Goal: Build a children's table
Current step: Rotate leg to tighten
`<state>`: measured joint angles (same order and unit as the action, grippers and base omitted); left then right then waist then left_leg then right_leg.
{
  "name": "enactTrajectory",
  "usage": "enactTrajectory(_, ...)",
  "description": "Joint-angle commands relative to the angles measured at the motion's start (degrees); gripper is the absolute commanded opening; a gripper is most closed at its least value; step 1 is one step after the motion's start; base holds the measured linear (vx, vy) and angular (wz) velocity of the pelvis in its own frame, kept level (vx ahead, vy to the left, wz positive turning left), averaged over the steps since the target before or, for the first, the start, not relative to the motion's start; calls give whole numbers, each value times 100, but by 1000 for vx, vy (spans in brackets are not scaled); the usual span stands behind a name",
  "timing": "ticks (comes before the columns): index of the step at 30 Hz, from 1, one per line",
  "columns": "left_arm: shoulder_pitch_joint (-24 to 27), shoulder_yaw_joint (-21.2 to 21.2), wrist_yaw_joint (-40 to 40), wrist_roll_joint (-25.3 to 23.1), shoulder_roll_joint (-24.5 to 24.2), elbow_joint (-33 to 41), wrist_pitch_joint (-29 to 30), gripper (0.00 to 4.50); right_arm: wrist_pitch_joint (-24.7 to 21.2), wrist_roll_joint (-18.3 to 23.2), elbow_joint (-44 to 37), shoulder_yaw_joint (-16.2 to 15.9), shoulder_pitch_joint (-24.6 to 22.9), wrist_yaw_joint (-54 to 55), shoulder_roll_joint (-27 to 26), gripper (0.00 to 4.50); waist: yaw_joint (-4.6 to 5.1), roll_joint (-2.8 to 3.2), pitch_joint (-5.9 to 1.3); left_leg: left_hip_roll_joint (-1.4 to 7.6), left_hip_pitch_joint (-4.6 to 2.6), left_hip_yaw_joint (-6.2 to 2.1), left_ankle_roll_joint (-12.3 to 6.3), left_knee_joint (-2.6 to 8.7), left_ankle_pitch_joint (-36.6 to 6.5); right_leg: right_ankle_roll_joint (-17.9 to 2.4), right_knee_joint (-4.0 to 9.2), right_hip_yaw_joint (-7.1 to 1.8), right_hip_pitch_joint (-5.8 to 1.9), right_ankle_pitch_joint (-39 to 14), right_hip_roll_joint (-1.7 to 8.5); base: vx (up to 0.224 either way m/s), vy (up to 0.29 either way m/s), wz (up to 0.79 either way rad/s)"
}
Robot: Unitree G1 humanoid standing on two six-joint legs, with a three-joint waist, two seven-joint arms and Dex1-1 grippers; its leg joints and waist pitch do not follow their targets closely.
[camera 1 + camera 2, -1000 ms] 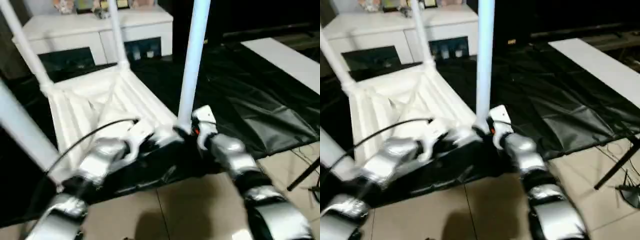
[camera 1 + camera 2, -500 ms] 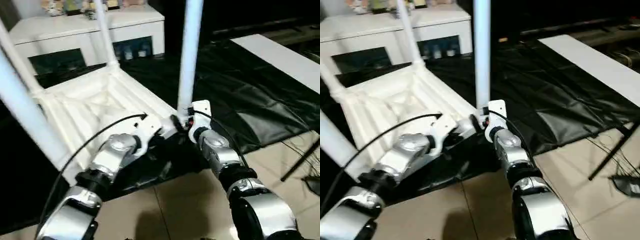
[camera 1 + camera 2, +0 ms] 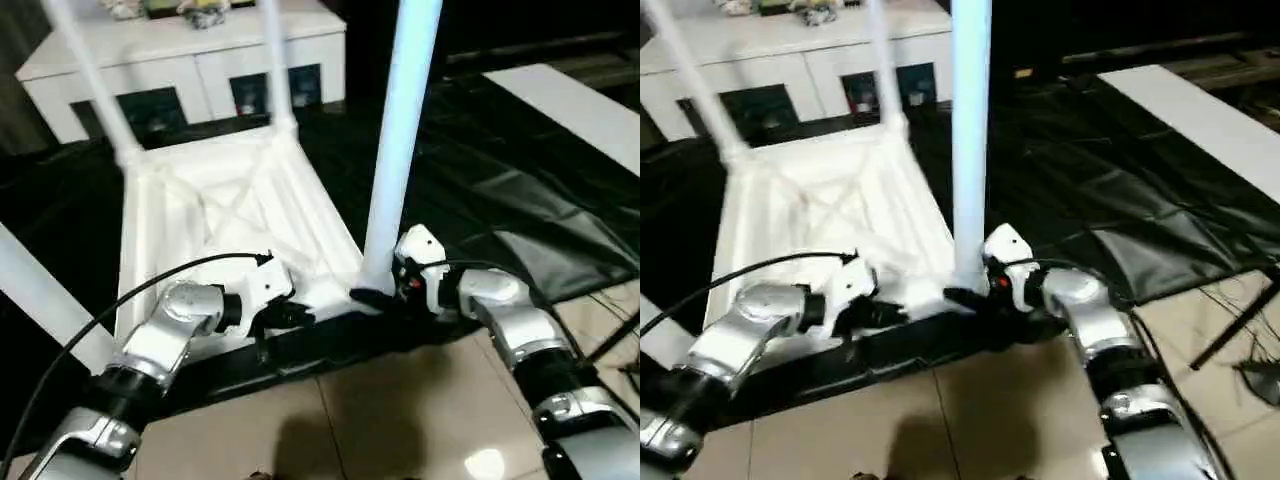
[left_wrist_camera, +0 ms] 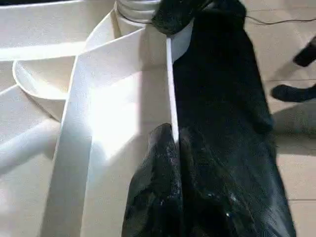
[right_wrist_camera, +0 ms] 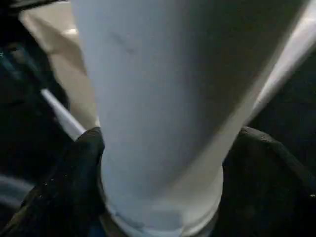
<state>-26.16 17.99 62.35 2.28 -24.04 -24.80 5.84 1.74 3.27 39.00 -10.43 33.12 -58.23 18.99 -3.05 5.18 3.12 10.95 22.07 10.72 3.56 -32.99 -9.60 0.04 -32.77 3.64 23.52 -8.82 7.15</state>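
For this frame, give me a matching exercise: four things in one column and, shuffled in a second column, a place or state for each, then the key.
Column one:
1. left gripper
2. right gripper
3. tabletop
4. white cabinet

Column two:
A. lying upside down on the black-covered work table, legs pointing up
B. fingers either side of the base of the near leg
C. standing behind the work table, with dark glass doors
D. shut on the tabletop's near rim

Pairs: 1-D, 2-B, 3-A, 4-C
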Motion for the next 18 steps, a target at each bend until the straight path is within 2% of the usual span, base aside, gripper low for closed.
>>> enactTrajectory(1,59,141,365,115,-30,311,-30,0,-86,152,-283,-78,29,-306,119,397,-37,-117,-406,177,-110,-6,-366,422,-1990,-1281,323,-129,-207,-1721,88,59,-9,5)
enactTrajectory(3,60,119,359,87,-31,286,-57,0,-111,106,-287,-155,53,-460,149,397,-64,-114,-424,179,-112,8,-402,385,-1842,-1309,288,-138,-201,-1581,89,64,-9,5)
enactTrajectory(4,51,114,346,76,-27,263,-61,0,-103,70,-244,-187,76,-536,154,397,-76,-135,-441,171,-105,17,-441,362,-1674,-1338,259,-141,-208,-1393,81,70,-7,5)
enactTrajectory(7,28,110,308,55,-20,217,-68,0,-47,-32,-78,-238,151,-607,141,397,-99,-135,-461,162,-59,18,-584,309,-1289,-1433,179,-137,-235,-1006,78,77,-6,3)
enactTrajectory(9,29,107,285,54,-30,251,-34,0,-9,-81,54,-231,229,-603,125,382,-106,-134,-474,154,-64,27,-622,286,-1209,-1477,162,-128,-243,-918,78,0,0,0)
enactTrajectory(10,38,100,290,61,-36,290,4,0,-27,-76,80,-218,262,-614,123,382,-109,-129,-467,156,-55,26,-641,286,-1177,-1486,160,-124,-247,-918,78,0,0,0)
enactTrajectory(12,52,76,294,55,-46,313,21,0,-90,6,96,-197,303,-636,107,355,-112,-145,-451,161,-52,28,-623,293,-1266,-1451,177,-124,-245,-1099,81,0,0,0)
enactTrajectory(15,65,48,304,47,-52,323,32,0,-136,78,109,-154,333,-704,75,336,-103,-140,-433,169,-64,17,-477,321,-1533,-1322,211,-127,-238,-1545,82,0,0,0)
enactTrajectory(18,75,35,330,56,-65,326,51,0,-164,116,114,-124,332,-745,48,304,-90,-147,-433,166,-62,11,-418,327,-1570,-1279,213,-130,-239,-1564,75,0,0,0)
